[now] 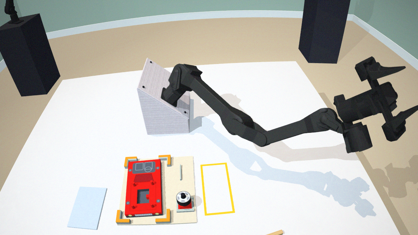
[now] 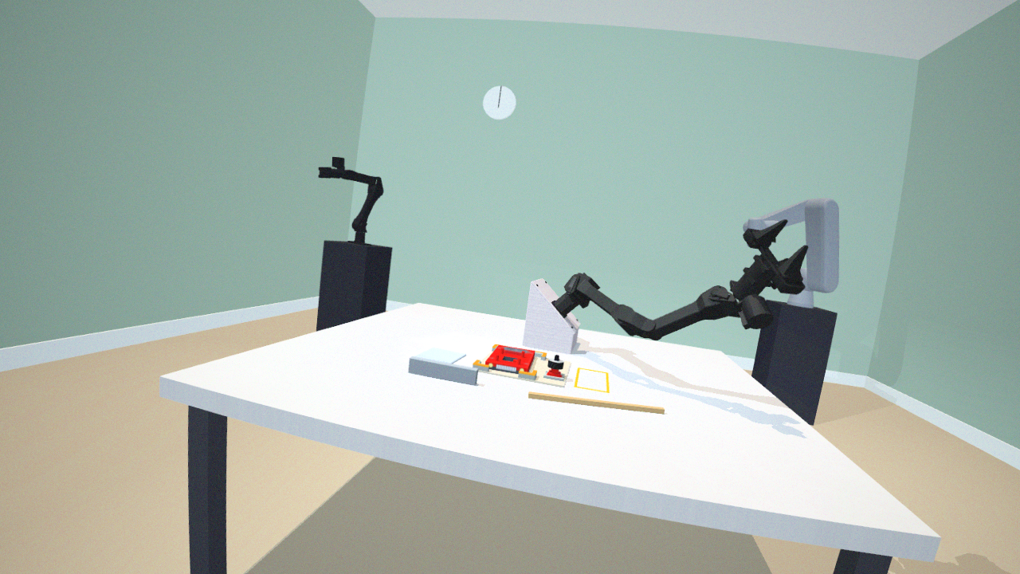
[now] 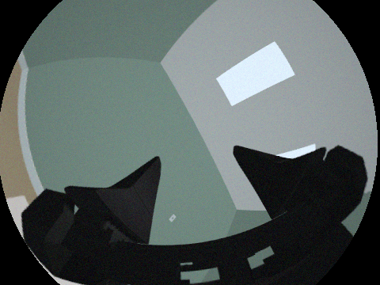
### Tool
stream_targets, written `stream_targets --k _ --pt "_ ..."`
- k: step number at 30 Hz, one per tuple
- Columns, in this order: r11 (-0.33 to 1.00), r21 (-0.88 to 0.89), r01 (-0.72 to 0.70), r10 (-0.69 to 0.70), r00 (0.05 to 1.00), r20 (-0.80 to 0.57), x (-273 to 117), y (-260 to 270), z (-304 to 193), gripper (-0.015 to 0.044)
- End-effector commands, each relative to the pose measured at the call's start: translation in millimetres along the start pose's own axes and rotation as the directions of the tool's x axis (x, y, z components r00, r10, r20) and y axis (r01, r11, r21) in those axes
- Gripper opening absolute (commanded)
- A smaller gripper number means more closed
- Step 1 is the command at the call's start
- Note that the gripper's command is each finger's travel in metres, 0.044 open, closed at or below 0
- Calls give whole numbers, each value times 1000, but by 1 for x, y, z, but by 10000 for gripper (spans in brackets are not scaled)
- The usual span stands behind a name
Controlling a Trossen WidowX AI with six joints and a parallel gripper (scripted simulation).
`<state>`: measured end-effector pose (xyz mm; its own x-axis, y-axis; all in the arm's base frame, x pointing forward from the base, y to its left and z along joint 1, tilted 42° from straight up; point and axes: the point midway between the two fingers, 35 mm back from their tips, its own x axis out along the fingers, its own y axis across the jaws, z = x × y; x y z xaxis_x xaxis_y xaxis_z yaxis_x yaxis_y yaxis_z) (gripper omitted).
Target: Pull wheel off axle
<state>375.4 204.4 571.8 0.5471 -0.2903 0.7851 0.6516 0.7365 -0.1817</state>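
The wheel (image 1: 183,201) (image 2: 555,365), with a black tyre and white face, sits on the upright axle, whose black top (image 1: 183,195) sticks out above it. Below the wheel is a red block on a small grey base at the board's front right. The marked area, a yellow outline (image 1: 203,190) (image 2: 591,390), lies on the table just right of the board, with nothing inside it. My gripper (image 1: 411,86) (image 2: 795,233) (image 3: 198,155) is open and empty, raised far to the right, well away from the wheel. The wrist view shows only walls, ceiling and room edges between and beyond the fingers.
A red car body (image 1: 144,181) (image 2: 510,358) sits between orange corner brackets (image 1: 165,217) on the cream board (image 1: 175,217). A thin grey pin (image 1: 180,172) stands behind the wheel. A pale blue block (image 1: 87,208) (image 2: 441,370) is left; a wooden stick (image 1: 276,232) (image 2: 595,402) lies in front.
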Motion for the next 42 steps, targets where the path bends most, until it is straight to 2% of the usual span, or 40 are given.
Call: stream_targets --k 1,4,13,23,35,42 --pt "1000 3 3 -3 1000 0 0 -2 1 374" --pt "998 48 38 -38 999 -1 6 -27 13 300" --pt "959 247 139 -144 990 3 6 -111 67 300" --pt "833 500 238 -248 968 -46 -3 -221 108 300" --pt "591 733 337 -348 926 -145 -13 -345 100 300" --pt "414 807 422 -353 891 -285 -13 -408 60 300"
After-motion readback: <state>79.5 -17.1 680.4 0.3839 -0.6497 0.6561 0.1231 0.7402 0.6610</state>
